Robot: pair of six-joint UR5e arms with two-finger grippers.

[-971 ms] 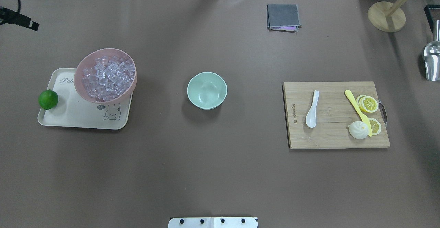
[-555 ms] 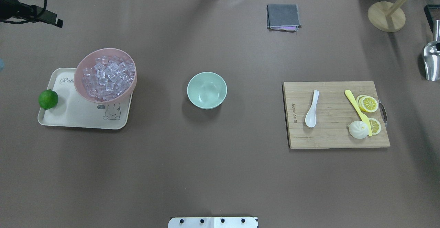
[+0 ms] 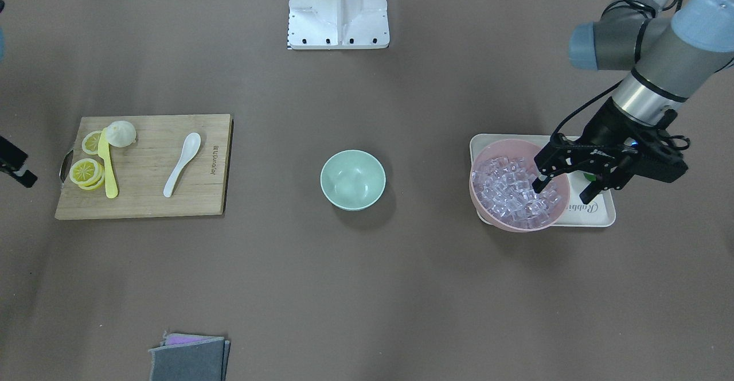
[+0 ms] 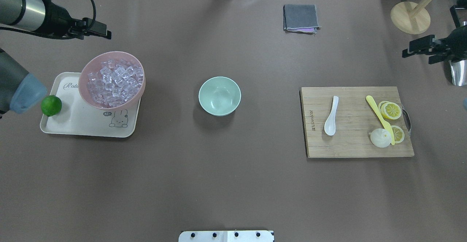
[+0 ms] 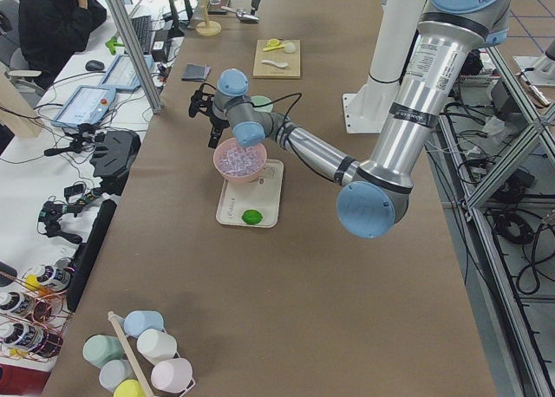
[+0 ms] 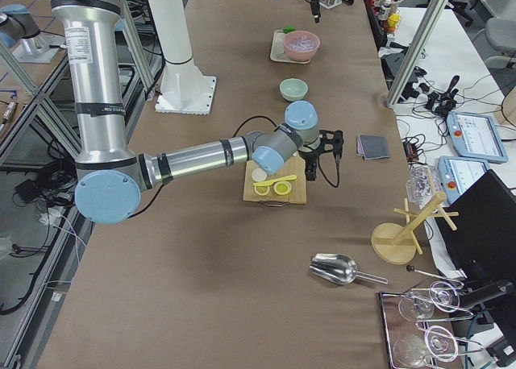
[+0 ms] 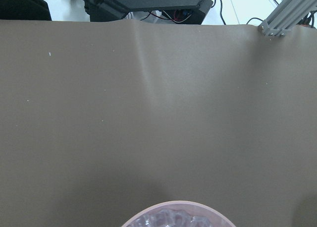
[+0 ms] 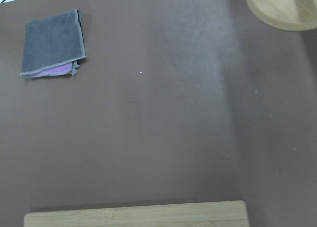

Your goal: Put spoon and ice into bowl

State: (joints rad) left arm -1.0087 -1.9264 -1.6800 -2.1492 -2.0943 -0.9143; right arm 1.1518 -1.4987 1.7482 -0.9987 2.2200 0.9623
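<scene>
Well right of the bench (image 4: pixel 233 183) middle, flat on a wooden cutting board (image 4: pixel 350 145): the spoon (image 4: pixel 331 116), scoop end near, handle pointing far. Shares that board with a yellow knife (image 4: pixel 379 118), some lemon slices (image 4: pixel 391 110) and a white bun (image 4: pixel 380 138), all grouped at the board's right end, apart from the spoon. Over on the left, heaped almost to the rim of a pink bowl (image 4: pixel 143 85): the ice (image 4: pixel 114 81). Pink bowl standing on the far right corner of a cream tray (image 4: pixel 80 123), with a lime (image 4: pixel 51 105) at the tray's left edge. Between the two, at the bench's middle, upright and well apart from both: the mint-green bowl (image 4: pixel 219 96), holding neither spoon nor ice.

Hangs above the bench by the pink bowl's far rim: the left gripper (image 3: pixel 563 191), jaws spread wide, gripping nothing. From its wrist view, only the pink rim and a little ice at the bottom edge, brown bench beyond. Hangs raised at the far right, beyond the cutting board's right end: the right gripper (image 4: pixel 416 50), fingers likewise parted, nothing between them. From its wrist view, the board's far edge along the bottom.

Farther out: a folded grey cloth (image 4: pixel 301 17), a purple layer peeping from beneath, at the far side right of centre; a round wooden stand base (image 4: pixel 410 18) in the far right corner; a metal scoop (image 4: pixel 458 72) by the right edge.
</scene>
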